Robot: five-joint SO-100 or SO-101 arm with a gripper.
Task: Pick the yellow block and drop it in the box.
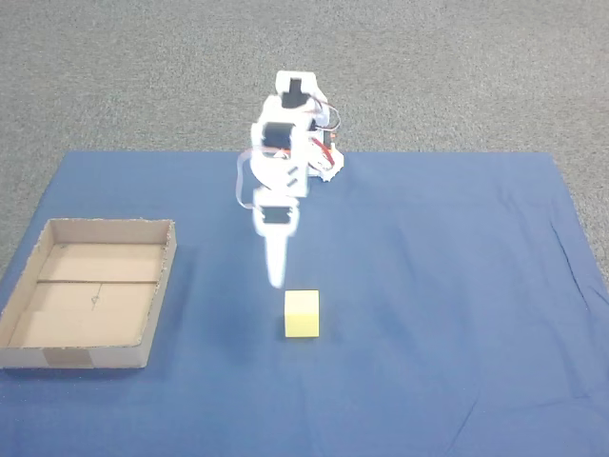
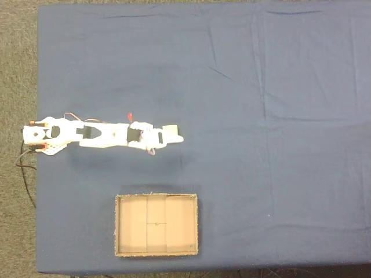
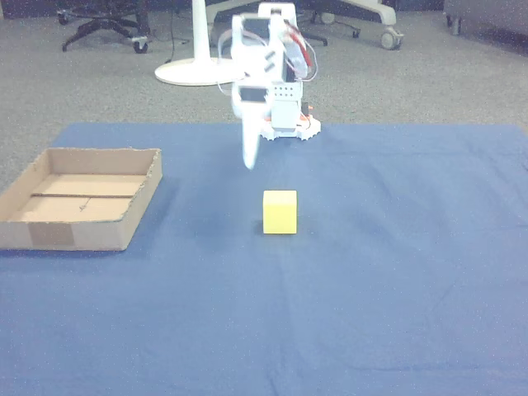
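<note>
One blue cloth (image 1: 457,314) spread flat over grey carpet (image 1: 114,67), a few creases running across it in a fixed view (image 2: 264,75). One box (image 1: 19,354), brown cardboard, shallow, open side up, near the left edge of the cloth in a fixed view; long axis running away from that camera, seam crossing the floor the short way, tape patch on the near wall. Same box (image 2: 116,226) just below the arm in a fixed view from above, long axis left to right there; also at left in the other view (image 3: 49,235). One white arm (image 1: 281,157), base at the far side of the cloth, stretched out toward the cloth's middle and blurred. One gripper (image 1: 276,271) pointing down, tip above and just to the box side of the block, apart from it; fingers blurred into one white taper, cannot tell whether parted or closed. One block (image 1: 302,315), pale yellow, sitting flat on the cloth near its middle, a cube so no long axis, one face square to the camera in the other view (image 3: 280,213); well apart from the box, to its right there.
</note>
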